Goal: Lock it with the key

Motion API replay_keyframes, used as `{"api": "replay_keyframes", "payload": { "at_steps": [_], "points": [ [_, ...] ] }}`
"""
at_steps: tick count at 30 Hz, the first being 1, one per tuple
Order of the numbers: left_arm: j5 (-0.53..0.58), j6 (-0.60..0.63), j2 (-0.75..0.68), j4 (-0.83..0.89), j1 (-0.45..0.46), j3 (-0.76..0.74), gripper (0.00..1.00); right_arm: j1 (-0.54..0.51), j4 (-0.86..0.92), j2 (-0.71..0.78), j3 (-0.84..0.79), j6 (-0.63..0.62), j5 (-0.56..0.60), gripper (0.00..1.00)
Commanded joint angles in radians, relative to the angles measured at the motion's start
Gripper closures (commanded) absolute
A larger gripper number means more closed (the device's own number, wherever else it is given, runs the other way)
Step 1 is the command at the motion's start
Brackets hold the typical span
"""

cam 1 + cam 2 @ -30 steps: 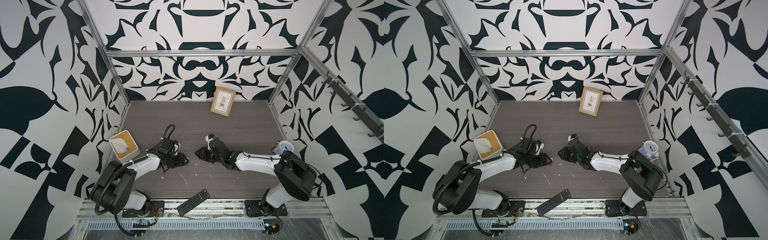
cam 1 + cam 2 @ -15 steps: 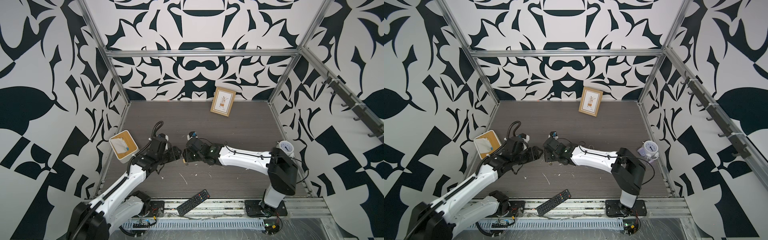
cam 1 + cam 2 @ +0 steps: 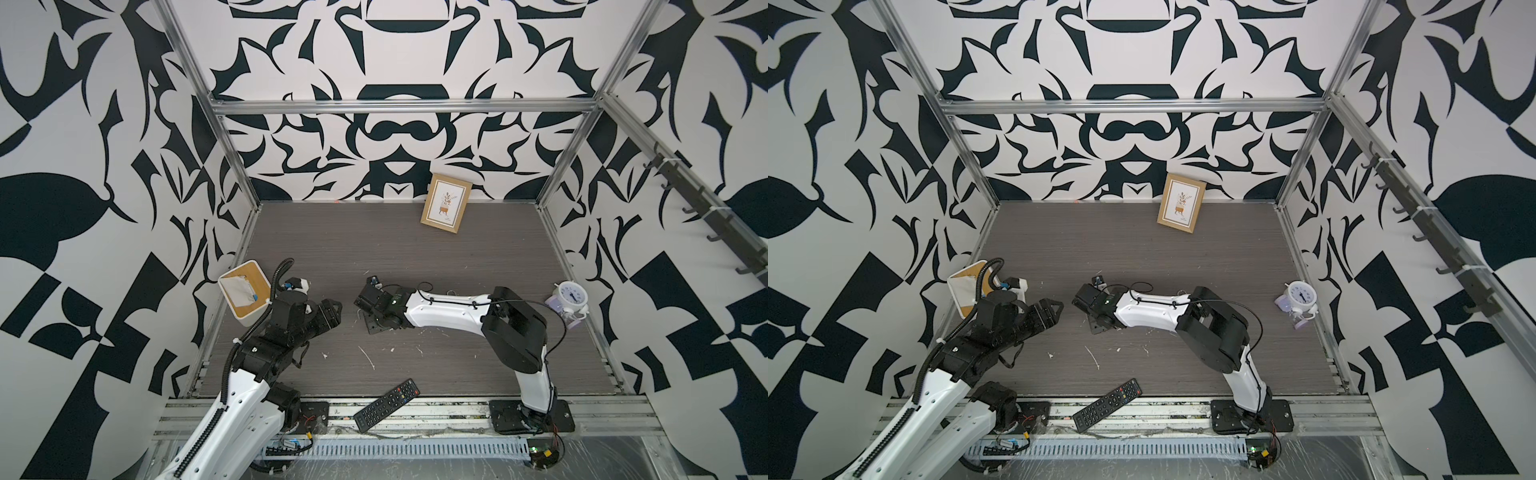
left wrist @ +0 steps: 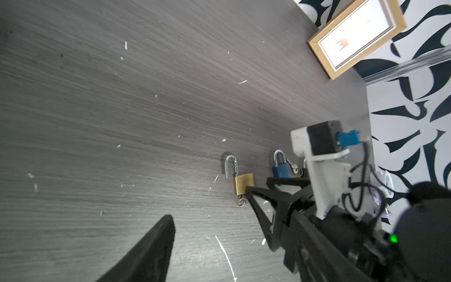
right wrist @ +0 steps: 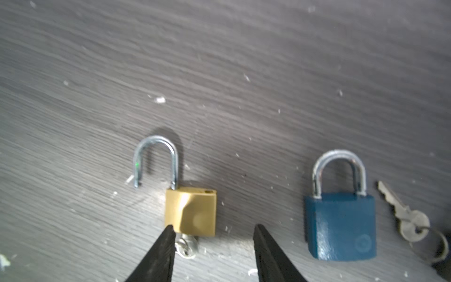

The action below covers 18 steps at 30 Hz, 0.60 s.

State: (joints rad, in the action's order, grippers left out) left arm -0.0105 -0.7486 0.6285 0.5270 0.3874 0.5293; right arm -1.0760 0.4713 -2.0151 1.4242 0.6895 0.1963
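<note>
Overhead, in both top views, we see the left gripper (image 3: 335, 315), its fingers spread wide on nothing, facing the right gripper (image 3: 362, 315) over the grey wood-grain counter (image 3: 415, 257). From the left wrist, the brass padlock (image 4: 244, 186) lies flat with its shackle swung open, beside a closed blue padlock (image 4: 281, 171). From the right wrist, the right fingers (image 5: 168, 235) stand apart and empty, and the small silver key (image 5: 186, 246) at the brass padlock's base shows between them.

The right gripper (image 5: 212, 229) swung toward the table's (image 3: 415, 257) left edge, its jaws parting. The left gripper (image 3: 337, 312) drew back toward that edge and spread wider.
</note>
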Motion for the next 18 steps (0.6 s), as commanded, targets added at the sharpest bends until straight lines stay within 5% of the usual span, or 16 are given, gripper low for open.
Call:
{"api": "replay_keyframes", "payload": {
  "at_steps": [1,18],
  "points": [
    [-0.053,-0.027,-0.011,-0.014,-0.012,-0.028,0.21,-0.008,0.0,0.016,0.033,-0.035,0.02,0.45],
    [-0.125,-0.025,-0.071,-0.01,-0.108,-0.078,0.19,-0.015,0.064,-0.083,0.129,-0.057,0.031,0.46]
  ]
}}
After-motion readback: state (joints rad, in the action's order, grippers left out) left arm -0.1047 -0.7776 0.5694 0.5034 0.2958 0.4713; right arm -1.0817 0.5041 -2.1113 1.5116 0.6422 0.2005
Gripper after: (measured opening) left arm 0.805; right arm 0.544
